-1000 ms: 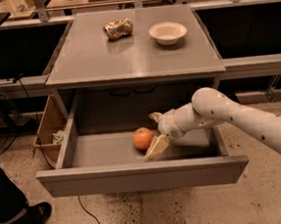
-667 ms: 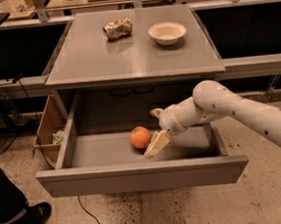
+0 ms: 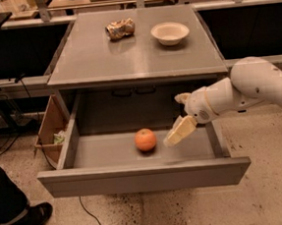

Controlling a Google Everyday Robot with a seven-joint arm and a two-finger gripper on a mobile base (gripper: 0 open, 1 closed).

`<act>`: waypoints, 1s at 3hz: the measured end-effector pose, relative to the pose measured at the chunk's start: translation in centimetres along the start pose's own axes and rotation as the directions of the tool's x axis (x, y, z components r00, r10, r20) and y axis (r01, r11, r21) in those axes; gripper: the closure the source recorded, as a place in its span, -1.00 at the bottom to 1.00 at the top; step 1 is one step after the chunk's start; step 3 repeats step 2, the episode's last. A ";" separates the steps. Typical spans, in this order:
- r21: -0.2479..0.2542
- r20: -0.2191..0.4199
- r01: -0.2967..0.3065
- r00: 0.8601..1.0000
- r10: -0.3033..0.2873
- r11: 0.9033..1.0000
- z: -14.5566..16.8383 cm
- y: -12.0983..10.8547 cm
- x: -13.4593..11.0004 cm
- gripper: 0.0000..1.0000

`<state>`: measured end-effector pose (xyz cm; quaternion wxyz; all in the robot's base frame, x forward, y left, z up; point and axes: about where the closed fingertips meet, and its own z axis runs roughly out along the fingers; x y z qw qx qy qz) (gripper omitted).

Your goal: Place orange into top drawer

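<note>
The orange [image 3: 145,139] lies on the floor of the open top drawer [image 3: 144,177], near its middle. The drawer is pulled out from under the grey table [image 3: 136,55]. My gripper [image 3: 178,131] hangs over the right part of the drawer, to the right of the orange and above it, not touching it. It holds nothing. My white arm comes in from the right.
A crushed metal can [image 3: 120,29] and a cream bowl [image 3: 170,33] sit on the tabletop at the back. A cardboard box [image 3: 51,128] with trash stands left of the drawer. A person's shoe [image 3: 15,221] is at the lower left.
My gripper has drawn back up and to the right, away from the orange. The orange stays at rest in the drawer.
</note>
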<state>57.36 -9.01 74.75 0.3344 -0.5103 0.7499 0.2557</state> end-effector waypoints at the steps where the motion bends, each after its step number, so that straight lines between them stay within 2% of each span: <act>1: 0.094 -0.010 0.004 1.000 -0.003 0.996 -7.2 0.6 -1.9 -1.00; 3: 0.111 -0.014 0.014 1.000 -0.013 0.994 -8.3 0.9 -2.5 -1.00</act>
